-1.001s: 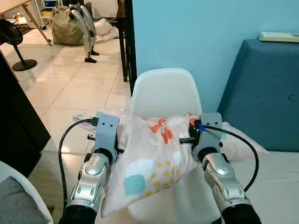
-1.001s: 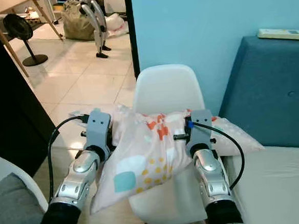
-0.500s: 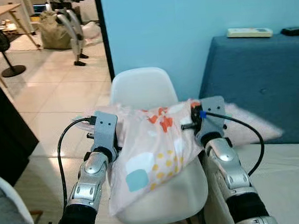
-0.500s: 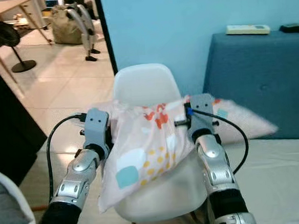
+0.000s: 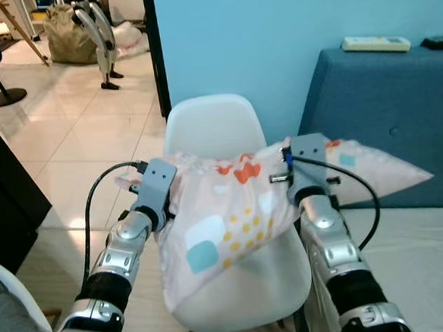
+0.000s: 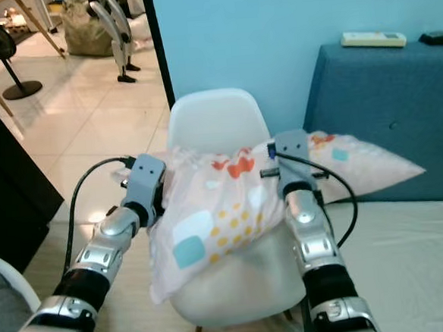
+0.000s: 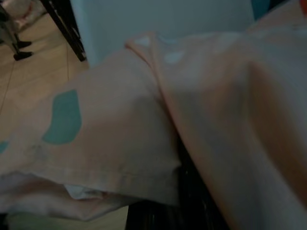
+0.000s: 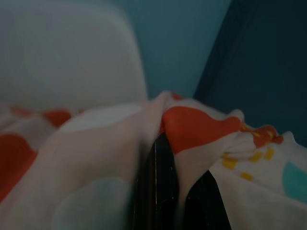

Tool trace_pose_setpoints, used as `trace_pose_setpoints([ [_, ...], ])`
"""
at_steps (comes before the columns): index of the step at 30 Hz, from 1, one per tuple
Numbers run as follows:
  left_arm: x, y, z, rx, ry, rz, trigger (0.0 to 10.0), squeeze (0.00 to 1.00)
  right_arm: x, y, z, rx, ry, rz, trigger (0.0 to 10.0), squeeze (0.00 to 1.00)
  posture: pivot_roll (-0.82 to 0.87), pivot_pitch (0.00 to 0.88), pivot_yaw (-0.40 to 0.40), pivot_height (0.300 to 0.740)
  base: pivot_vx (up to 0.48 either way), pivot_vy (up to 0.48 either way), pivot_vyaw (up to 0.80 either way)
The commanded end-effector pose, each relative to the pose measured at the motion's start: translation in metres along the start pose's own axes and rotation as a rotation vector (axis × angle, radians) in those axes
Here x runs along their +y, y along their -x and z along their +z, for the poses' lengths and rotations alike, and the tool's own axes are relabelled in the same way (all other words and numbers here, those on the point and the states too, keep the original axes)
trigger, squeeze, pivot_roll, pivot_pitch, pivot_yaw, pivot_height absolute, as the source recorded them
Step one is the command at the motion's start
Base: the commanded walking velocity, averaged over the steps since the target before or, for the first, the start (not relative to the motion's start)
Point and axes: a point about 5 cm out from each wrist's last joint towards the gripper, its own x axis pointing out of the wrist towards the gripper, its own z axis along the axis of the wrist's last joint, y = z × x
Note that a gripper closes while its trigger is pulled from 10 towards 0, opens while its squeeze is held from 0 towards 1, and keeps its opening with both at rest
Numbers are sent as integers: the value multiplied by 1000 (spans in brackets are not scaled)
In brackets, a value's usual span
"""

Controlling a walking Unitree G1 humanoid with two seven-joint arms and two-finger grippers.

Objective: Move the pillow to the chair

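Note:
A pale pink pillow [image 5: 233, 218] with orange, yellow and teal spots hangs between my two arms, over the seat of the white shell chair [image 5: 211, 125]. My left gripper [image 5: 169, 201] holds its left end and my right gripper [image 5: 298, 177] its right end, fingers buried in the cloth. One corner of the pillow sticks out to the right over the bed. In the right wrist view black fingers [image 8: 160, 187] pinch the pillow fabric [image 8: 201, 129]. The left wrist view shows folds of the pillow [image 7: 144, 120] up close.
A blue headboard [image 5: 385, 116] with a white remote [image 5: 376, 44] on top stands to the right, beside a light blue wall [image 5: 258, 42]. The bed mattress [image 5: 419, 274] lies at lower right. A tiled floor [image 5: 75, 138], a fan and another robot's legs are at far left.
The camera has shifted slightly. The pillow has risen a little, and its right corner now spreads out further over the bed. Both grippers keep their hold.

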Motion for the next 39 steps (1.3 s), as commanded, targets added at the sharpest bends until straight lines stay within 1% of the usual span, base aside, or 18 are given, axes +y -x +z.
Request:
trace_pose_setpoints([
  [1,-6,-4,8,-45,-45,-23,10000,0,8,0,-2,5,-1,22,10000,0,-68,124,27,740,0,0,0],
  [4,-13,-8,7,-35,-59,-45,10000,0,10,2,-8,23,-20,41,10000,0,-91,133,42,740,0,0,0],
  [6,-16,-10,7,-30,-52,-52,10000,0,13,3,-9,23,-61,58,10000,0,-97,132,49,740,0,0,0],
  [8,-17,-12,7,-13,-51,-34,10000,0,17,4,-9,23,-90,84,10000,0,-101,128,49,740,0,0,0],
  [9,-17,-13,7,-6,-66,-26,10000,0,19,3,-9,22,-97,92,10000,0,-102,128,49,740,0,0,0],
  [14,-21,-13,3,-1,-74,-22,10000,0,22,3,-10,20,-102,112,10000,0,-106,118,42,740,0,0,0],
  [17,-17,-11,-4,25,-88,23,10000,0,25,3,-12,29,-126,144,10000,0,-106,112,31,740,0,0,0],
  [18,-15,-11,-4,26,-84,28,10000,0,26,5,-16,53,-136,149,10000,0,-104,107,26,735,0,0,0],
  [21,-13,-11,-3,19,-76,38,10000,0,26,9,-23,79,-185,163,10000,0,-98,102,19,720,0,0,0],
  [23,-12,-10,-3,17,-75,41,10000,0,26,9,-24,83,-191,163,10000,0,-96,101,17,715,0,0,0],
  [27,-6,-6,-12,43,-34,110,10000,0,24,10,-32,115,-234,161,10000,0,-89,95,6,695,0,0,0],
  [31,-5,-3,-18,58,-23,139,10000,0,24,10,-33,114,-232,188,10000,0,-83,92,-7,685,0,0,0],
  [35,-6,-1,-22,70,-13,150,10000,0,27,11,-36,135,-188,236,10000,0,-81,93,-19,685,0,0,0],
  [39,-6,0,-24,82,-5,170,10000,0,28,10,-36,141,-176,250,10000,0,-81,97,-21,685,0,0,0],
])
